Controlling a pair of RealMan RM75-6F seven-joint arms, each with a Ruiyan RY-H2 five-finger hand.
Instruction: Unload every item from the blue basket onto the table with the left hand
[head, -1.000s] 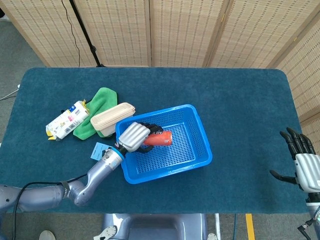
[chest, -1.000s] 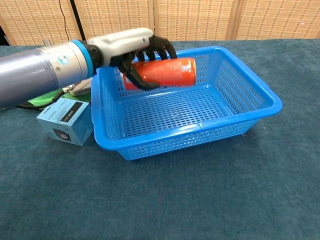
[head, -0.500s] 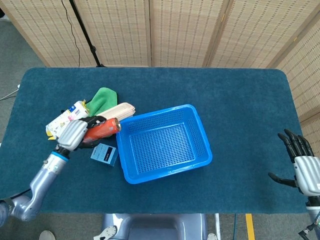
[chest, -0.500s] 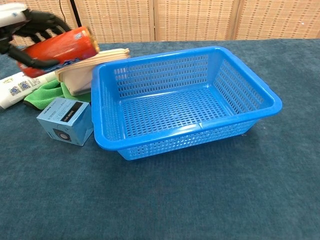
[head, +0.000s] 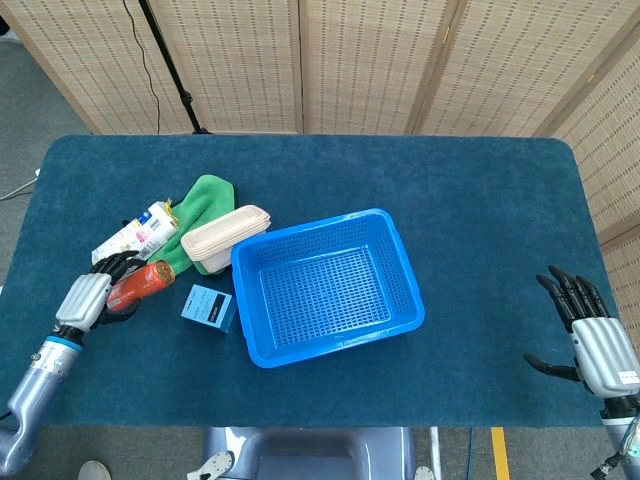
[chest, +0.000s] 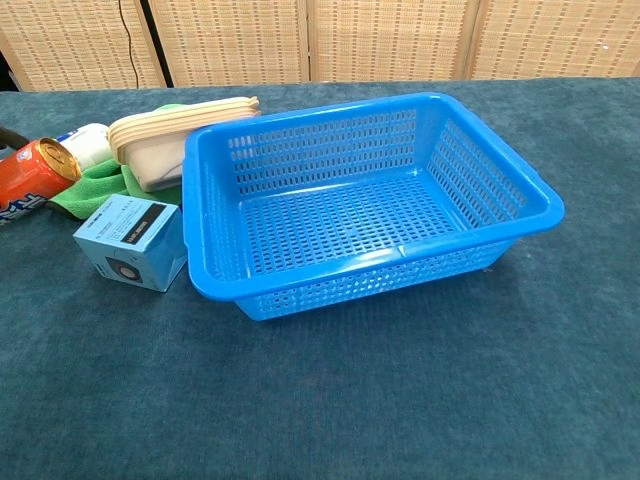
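Observation:
The blue basket (head: 400, 318) (chest: 520, 200) sits mid-table with nothing visible inside it. My left hand (head: 88, 295) grips a red can (head: 142, 284) (chest: 30, 178) lying on its side, low over the table to the left of the basket, beside the small blue box (head: 208, 307) (chest: 132, 240). The chest view shows only the can's end at the left edge; the hand itself is cut off there. My right hand (head: 592, 338) hovers open off the table's right front edge, fingers spread, holding nothing.
Left of the basket lie a beige lidded tray (head: 225, 238) (chest: 170, 135), a green cloth (head: 200, 215) (chest: 92, 185) and a white printed packet (head: 132, 238). Folding screens stand behind the table.
My left hand carried the red can up out of the basket, swung it left past the beige tray, and lowered it to the table's left front area. The right hand shifted slightly.

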